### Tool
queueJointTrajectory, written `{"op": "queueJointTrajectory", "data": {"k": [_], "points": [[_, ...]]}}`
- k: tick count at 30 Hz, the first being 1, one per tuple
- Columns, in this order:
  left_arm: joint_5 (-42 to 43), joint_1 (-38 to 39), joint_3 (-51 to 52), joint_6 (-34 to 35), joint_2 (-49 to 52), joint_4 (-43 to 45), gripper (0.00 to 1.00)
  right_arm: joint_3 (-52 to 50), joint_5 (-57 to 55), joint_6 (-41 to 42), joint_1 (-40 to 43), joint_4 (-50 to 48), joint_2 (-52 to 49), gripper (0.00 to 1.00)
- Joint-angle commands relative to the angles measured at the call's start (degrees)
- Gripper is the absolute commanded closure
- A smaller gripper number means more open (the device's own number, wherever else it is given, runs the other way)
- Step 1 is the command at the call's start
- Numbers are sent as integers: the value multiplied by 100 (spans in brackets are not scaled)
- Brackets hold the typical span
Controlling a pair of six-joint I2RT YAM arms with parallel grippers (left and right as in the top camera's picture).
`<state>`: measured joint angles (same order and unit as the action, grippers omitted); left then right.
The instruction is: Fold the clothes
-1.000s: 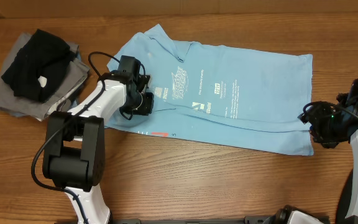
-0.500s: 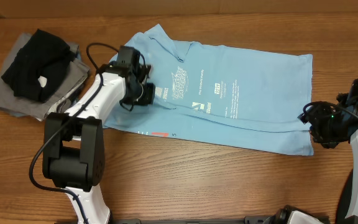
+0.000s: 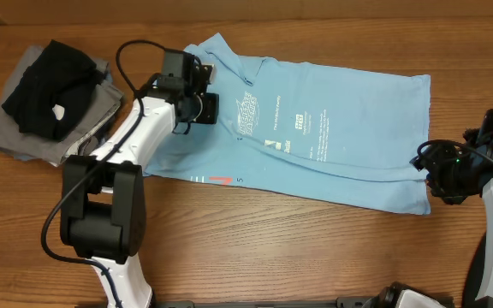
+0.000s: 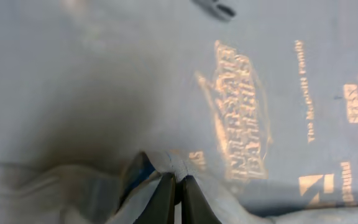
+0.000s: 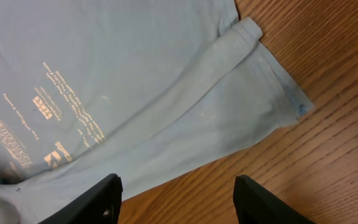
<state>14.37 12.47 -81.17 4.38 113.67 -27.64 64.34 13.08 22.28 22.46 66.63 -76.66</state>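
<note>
T-shirt (image 3: 332,128) lies long-ways across the table (image 3: 272,257): your left gripper (image 4: 176,190) clamped on its left end, right gripper (image 5: 179,202) w/ jaws apart nr its right end.

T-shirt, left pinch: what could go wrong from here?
The left gripper is shut on only a small bunch of the T-shirt, so the cloth could slip out. The right gripper is open, holding nothing, so the shirt may drag instead of folding. The left arm passes close to the pile of dark clothes and could nudge it.
</note>
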Motion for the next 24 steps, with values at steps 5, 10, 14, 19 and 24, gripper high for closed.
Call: {"op": "queueJointTrajectory", "data": {"k": [5, 10, 14, 19, 24], "points": [[-2, 400, -94, 31, 44, 133, 87, 125, -57, 0, 13, 33, 26, 38], [-101, 498, -96, -15, 44, 107, 65, 125, -57, -2, 13, 76, 26, 38], [-267, 400, -144, -68, 28, -164, 43, 125, -57, -4, 13, 131, 26, 39], [-741, -57, -332, -72, 17, -1032, 44, 125, -57, -4, 13, 190, 26, 38], [-815, -509, -199, -105, 44, -1445, 95, 125, -57, -2, 13, 181, 26, 38]]}}
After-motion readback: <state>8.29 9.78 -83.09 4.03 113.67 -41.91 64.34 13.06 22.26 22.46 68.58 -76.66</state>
